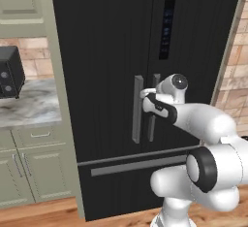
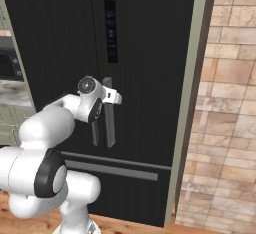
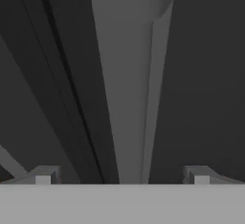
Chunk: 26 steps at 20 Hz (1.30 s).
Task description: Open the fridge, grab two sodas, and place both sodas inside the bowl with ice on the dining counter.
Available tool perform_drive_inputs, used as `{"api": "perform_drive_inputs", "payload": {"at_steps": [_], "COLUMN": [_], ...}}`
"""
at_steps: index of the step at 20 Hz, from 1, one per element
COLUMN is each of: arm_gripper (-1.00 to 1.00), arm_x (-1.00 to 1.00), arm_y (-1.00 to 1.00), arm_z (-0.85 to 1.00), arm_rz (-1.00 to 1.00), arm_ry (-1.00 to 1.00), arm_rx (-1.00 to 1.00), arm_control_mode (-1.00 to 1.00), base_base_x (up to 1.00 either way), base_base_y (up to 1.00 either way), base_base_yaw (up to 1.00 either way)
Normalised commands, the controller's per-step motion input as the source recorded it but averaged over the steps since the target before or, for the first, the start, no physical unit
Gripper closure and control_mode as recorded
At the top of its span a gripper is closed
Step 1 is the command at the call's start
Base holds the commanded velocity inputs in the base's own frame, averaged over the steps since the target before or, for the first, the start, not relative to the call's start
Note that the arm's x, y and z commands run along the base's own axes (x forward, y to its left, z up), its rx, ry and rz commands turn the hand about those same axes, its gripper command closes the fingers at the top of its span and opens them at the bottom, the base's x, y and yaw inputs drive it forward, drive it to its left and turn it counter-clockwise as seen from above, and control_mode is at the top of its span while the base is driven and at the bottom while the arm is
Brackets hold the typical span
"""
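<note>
Fridge (image 1: 111, 51) standing shut between the pale green cabinets (image 1: 29, 172) and a brick wall (image 2: 225, 103), both black doors closed, drawer (image 1: 131, 182) below closed too. Gripper (image 3: 122, 177) reaching at the right door's grey handle (image 3: 127, 84), fingers (image 3: 45, 175) spread wide, one on either side of the bar, not yet pinching it. Left handle (image 1: 137, 108) sitting just beside. Leaving open wood floor (image 1: 38, 214) in front of the doors.

Sage-green cabinets (image 1: 24, 172) with grey pulls stand under a veined marble countertop (image 1: 29, 107) bearing a small black microwave (image 1: 9, 71), backed by a tan brick wall (image 2: 225, 103) above a warm wood floor (image 1: 43, 215), all evenly lit.
</note>
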Motion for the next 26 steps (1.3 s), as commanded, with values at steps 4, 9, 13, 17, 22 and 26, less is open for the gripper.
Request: {"api": "perform_drive_inputs", "payload": {"at_steps": [4,9,13,17,22,26], "arm_gripper": [-1.00,-1.00,-1.00,1.00,1.00,1.00], "arm_x": [0.36,0.38,0.36,0.32,-0.06,-0.73], "arm_y": [0.00,0.00,0.00,0.00,-0.01,-0.28], "arm_z": [-0.15,-0.15,-0.13,-0.07,0.00,0.00], "arm_rz": [0.00,0.00,0.00,0.00,-0.01,-0.07], "arm_ry": [0.00,0.00,0.00,0.00,0.01,0.01], "arm_rx": [0.00,0.00,0.00,0.00,0.00,0.01], "arm_control_mode": [-1.00,-1.00,-1.00,-1.00,-1.00,-1.00], "base_base_x": [0.00,0.00,0.00,0.00,0.00,0.00], "base_base_y": [0.00,0.00,0.00,0.00,0.00,0.00], "base_base_yaw": [0.00,0.00,0.00,0.00,0.00,0.00]}}
